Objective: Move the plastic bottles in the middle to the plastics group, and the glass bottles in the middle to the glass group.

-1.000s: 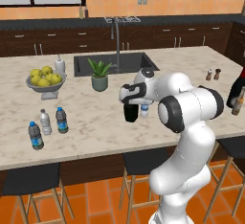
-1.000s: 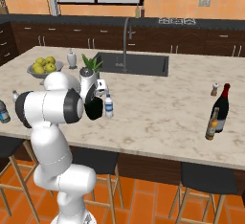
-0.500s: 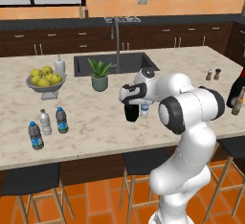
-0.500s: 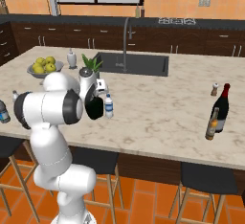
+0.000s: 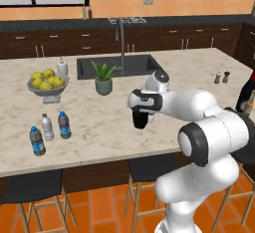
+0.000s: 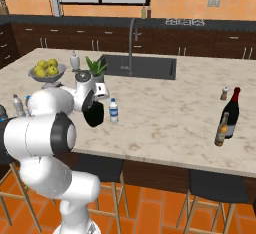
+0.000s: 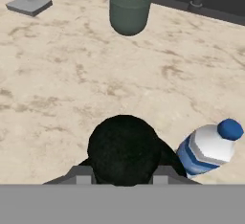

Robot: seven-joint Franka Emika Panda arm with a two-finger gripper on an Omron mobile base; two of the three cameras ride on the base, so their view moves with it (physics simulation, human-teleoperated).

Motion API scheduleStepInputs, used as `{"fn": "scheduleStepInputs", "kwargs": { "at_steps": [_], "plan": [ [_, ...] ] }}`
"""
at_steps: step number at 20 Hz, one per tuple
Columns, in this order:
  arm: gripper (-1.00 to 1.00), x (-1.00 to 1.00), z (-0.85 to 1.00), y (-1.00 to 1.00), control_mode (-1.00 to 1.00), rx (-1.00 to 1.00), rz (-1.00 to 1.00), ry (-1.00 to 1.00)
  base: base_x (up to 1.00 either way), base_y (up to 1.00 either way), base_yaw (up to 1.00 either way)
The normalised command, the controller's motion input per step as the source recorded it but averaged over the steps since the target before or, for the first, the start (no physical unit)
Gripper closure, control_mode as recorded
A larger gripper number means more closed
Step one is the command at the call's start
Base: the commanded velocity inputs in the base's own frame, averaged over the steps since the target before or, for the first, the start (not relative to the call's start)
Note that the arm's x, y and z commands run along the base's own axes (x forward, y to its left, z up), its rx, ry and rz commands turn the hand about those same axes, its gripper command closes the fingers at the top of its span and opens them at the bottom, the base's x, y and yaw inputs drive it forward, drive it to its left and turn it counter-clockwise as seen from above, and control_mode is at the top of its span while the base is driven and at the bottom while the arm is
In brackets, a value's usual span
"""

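potted plant behind, water bottle just beside | arm reached over counter | gripper clamped on black bottle

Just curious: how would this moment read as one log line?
fingers: shut on black bottle | water bottle: beside it | glass group: far right

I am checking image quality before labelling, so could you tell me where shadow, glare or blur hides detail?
Hand view: the black bottle is a featureless dark blob, the water bottle beside it soft-edged. Left base view: even light, soft shadows beneath the fruit bowl. Right base view: no glare on the counter; the amber bottle stays legible.
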Motion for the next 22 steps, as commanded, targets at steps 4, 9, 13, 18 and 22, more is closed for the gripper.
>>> {"fn": "scheduleStepInputs", "kwargs": {
  "at_steps": [4,9,13,18,22],
  "plan": [
    [1.0,-0.84,0.32,-0.06,-1.0,0.0,0.0,0.0,0.0,0.0,0.0],
    [1.0,-0.4,0.06,-0.5,-1.0,0.0,-0.04,0.01,0.0,0.0,0.0],
    [1.0,0.01,0.08,-0.89,-1.0,0.0,-0.04,0.04,0.0,0.0,0.0],
    [1.0,0.08,0.09,-1.0,-1.0,0.0,-0.01,0.02,0.0,0.0,0.0],
    [1.0,0.08,0.1,-1.0,-1.0,0.0,0.0,0.01,0.0,0.0,0.0]
  ]
}}
